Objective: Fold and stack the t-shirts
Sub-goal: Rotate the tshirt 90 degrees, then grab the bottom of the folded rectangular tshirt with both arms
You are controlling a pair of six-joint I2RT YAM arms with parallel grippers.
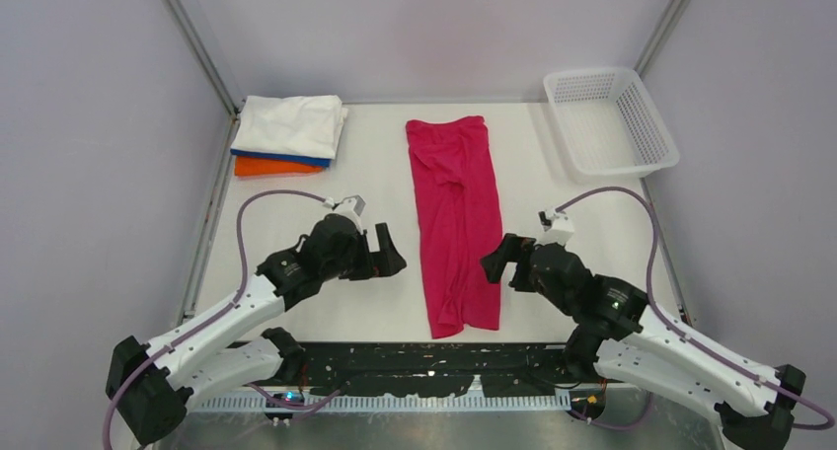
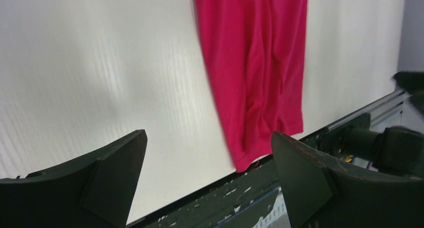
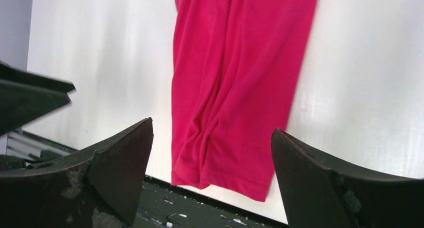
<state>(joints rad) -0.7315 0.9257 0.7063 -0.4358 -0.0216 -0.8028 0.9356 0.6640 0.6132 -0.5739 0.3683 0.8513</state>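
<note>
A magenta-red t-shirt lies folded into a long narrow strip down the middle of the table, its near end at the front edge. It also shows in the left wrist view and the right wrist view. A folded white t-shirt tops a stack over a blue one and an orange one at the far left. My left gripper is open and empty, left of the strip. My right gripper is open and empty, at the strip's right edge.
A white mesh basket stands at the far right corner. The table's dark front rail runs along the near edge, just past the strip's near end. Grey walls enclose the table on three sides.
</note>
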